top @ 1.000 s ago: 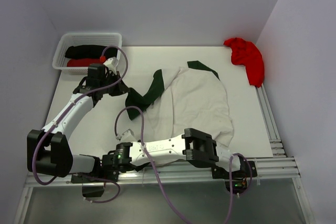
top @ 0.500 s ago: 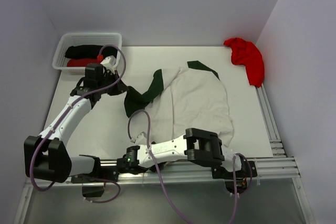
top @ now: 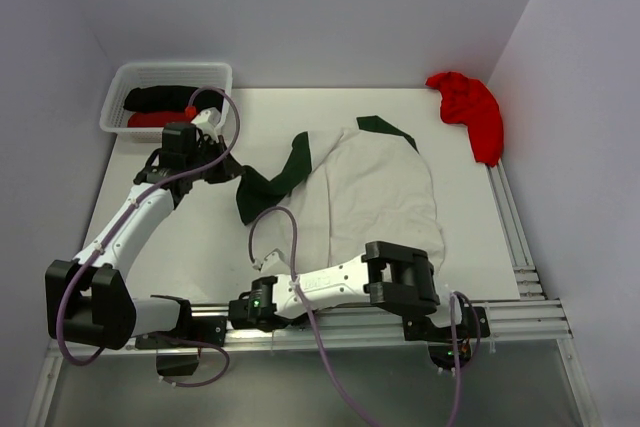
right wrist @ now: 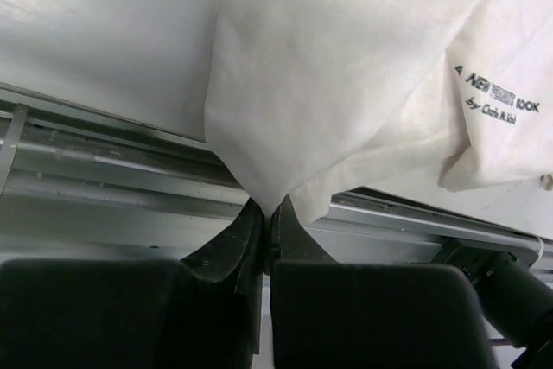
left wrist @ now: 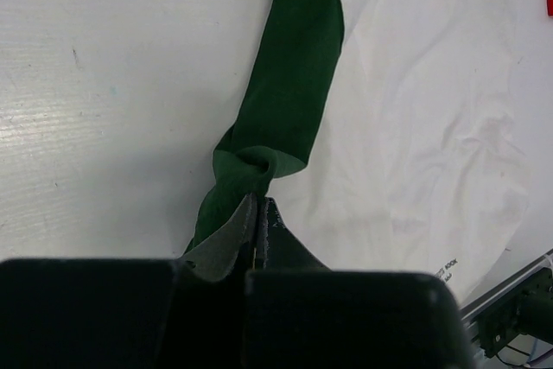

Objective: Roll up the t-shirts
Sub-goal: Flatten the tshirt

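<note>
Your left hand (left wrist: 259, 212) is pinched shut on the dark green sleeve (left wrist: 289, 101) of the cream t-shirt (top: 380, 197). The shirt lies spread across the middle of the counter (top: 200, 237), with that sleeve stretched out from the body towards 9 o'clock. Your right hand (right wrist: 270, 206) is clamped on the cream hem at the shirt's 7 o'clock corner, over the metal rail (right wrist: 104, 170) along the counter's near edge. The red t-shirt (top: 470, 112) sits bunched at 1 o'clock, against the wall. At 10 o'clock, the white basket (top: 170, 66) holds a black roll (top: 165, 97) and a red roll (top: 150, 119).
</note>
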Controlling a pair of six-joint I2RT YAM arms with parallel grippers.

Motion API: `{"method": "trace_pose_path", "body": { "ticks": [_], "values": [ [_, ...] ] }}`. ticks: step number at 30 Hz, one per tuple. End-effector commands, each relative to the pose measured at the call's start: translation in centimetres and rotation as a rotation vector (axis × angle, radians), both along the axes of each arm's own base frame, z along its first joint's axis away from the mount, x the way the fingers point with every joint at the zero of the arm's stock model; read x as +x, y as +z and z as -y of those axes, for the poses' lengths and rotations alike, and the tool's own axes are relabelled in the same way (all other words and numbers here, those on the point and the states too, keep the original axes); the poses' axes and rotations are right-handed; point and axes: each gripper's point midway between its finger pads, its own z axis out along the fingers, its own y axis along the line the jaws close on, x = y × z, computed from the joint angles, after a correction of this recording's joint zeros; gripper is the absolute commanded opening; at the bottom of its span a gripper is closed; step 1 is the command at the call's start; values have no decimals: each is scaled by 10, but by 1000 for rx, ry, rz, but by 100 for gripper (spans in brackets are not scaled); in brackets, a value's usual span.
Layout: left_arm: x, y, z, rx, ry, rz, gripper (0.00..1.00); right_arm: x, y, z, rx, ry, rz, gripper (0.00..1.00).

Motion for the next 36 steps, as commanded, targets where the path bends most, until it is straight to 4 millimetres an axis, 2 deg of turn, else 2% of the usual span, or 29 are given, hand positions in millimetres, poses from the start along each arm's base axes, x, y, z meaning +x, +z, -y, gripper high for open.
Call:
{"method": "trace_pose_path", "body": {
  "ticks": [1,3,4,6,7,8,9,10,11,12,13,14,15,16,17,18,19,22,23,24,25,26,27,28,30,32,33,34,36],
  "values": [
    [5,5,-2,-5,14,25,0,13,36,-12,152,-6,74,0],
    [6,5,-2,-5,14,23,0,12,45,-11,194,-3,70,0],
    [6,4,-1,-5,12,20,0,11,60,-15,262,-2,60,0],
    [7,5,0,-16,10,22,0,8,71,-11,316,-5,45,0],
    [8,4,2,-24,8,13,0,8,92,-12,406,-18,45,0],
    [9,5,4,-32,8,1,0,8,95,-4,428,-28,45,0],
    [14,20,7,-56,10,10,0,11,103,1,469,-50,46,0],
    [11,24,11,-77,0,-17,0,13,128,6,586,-84,51,0],
    [13,33,13,-96,0,-16,0,17,126,20,603,-109,57,0],
    [19,59,17,-137,15,16,0,28,132,30,651,-158,68,0],
    [20,75,18,-159,18,31,0,34,156,37,788,-190,74,0],
    [20,86,17,-172,34,31,0,41,148,52,798,-218,78,0],
    [25,120,17,-204,54,78,0,46,152,59,841,-241,69,0],
    [27,137,14,-213,78,101,0,67,171,74,934,-287,117,0],
    [31,153,7,-215,115,127,0,75,175,82,958,-301,135,0],
    [29,182,3,-236,139,157,0,80,185,86,996,-302,144,0],
    [28,195,-3,-249,156,172,0,93,208,98,1045,-301,202,0],
    [16,245,-28,-301,219,229,0,100,238,110,1043,-248,256,0],
    [13,257,-44,-314,261,250,0,100,263,109,1085,-222,272,0],
    [3,274,-45,-351,265,263,0,99,270,107,1076,-178,273,0],
    [-10,293,-60,-367,304,317,0,96,289,106,1113,-148,272,0],
    [-17,306,-75,-367,369,371,0,94,297,106,1129,-130,273,0],
    [-20,308,-89,-378,475,388,0,92,308,107,1146,-91,281,0],
    [-33,312,-93,-388,511,396,0,90,319,107,1173,-62,290,0],
    [-41,312,-98,-412,562,383,0,85,343,112,1232,-24,319,0],
    [-53,324,-100,-459,591,424,0,88,360,127,1247,-32,393,0],
    [-55,322,-100,-507,610,412,0,89,364,134,1247,-31,417,0],
    [-66,332,-102,-539,629,453,0,90,368,140,1243,-44,438,0],
    [-71,339,-106,-605,666,479,0,94,371,147,1234,-64,474,0]
  ]
}}
